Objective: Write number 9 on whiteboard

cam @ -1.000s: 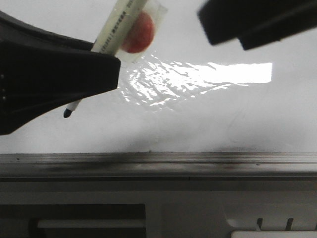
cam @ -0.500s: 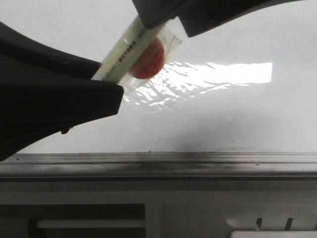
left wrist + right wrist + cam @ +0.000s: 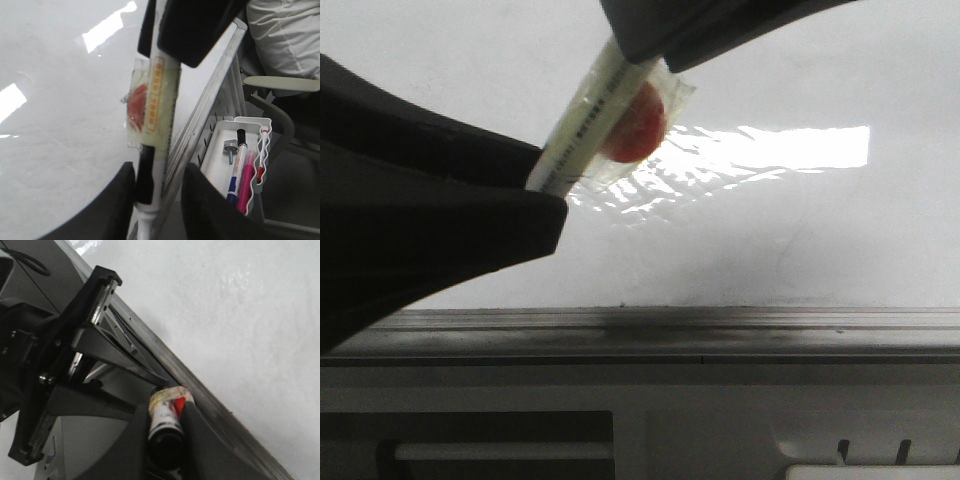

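Front view, left to right. Left gripper (image 3: 545, 185) fills the 9 o'clock side as a dark bulk, hiding much of the whiteboard (image 3: 800, 230) behind it. Its fingers (image 3: 120, 200) are open around the lower barrel of a white marker (image 3: 588, 125), which slants up toward 1 o'clock. A red sticker under clear tape (image 3: 638, 122) sits on the marker's side. Marker tip is hidden behind the left gripper, so contact with the board cannot be told.

Right gripper (image 3: 650, 50) comes in from 12 o'clock; its fingers (image 3: 200, 440) are closed on the marker's upper end, and only this gripper holds the marker.

Board surface glossy, with a bright glare patch (image 3: 770, 150) toward 2 o'clock; no number 9 visible on it. Grey rail (image 3: 720, 335) runs along the board's near edge.

Left wrist view: white tray (image 3: 250, 150) beside the rail holds a blue pen (image 3: 234, 172), a pink pen (image 3: 246, 180) and a small metal bolt (image 3: 230, 149)
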`<state>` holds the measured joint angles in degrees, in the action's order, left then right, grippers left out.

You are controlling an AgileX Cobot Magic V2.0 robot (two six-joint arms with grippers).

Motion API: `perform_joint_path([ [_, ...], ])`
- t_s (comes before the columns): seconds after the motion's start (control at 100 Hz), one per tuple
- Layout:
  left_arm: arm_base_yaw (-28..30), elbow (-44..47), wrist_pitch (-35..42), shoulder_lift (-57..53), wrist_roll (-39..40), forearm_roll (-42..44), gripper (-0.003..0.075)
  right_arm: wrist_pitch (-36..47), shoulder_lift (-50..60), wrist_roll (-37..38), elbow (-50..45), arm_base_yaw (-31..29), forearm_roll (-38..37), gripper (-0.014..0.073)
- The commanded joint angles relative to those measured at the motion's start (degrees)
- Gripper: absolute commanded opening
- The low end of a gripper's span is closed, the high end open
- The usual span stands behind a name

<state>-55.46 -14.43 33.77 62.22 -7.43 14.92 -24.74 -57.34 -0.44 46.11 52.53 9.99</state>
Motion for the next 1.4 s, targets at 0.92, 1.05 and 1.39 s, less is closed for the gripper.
perform_joint_path([
  [0.92, 3.03, -1.26, -1.89, -19.86, -11.17, -31.07, 0.0315, -1.50, -13.49, 0.44, 20.38, -15.25, 0.14, -0.0076],
  [1.05, 3.03, -1.26, -1.97, -19.86, -11.17, -31.07, 0.0314, -5.86, -17.16, 0.44, 21.06, -13.28, 1.35, -0.0076],
  [1.39, 3.03, -1.26, -2.12, -19.86, -11.17, -31.07, 0.0314, -9.73, -12.78, 0.44, 23.54, -16.90, -0.90, -0.0076],
])
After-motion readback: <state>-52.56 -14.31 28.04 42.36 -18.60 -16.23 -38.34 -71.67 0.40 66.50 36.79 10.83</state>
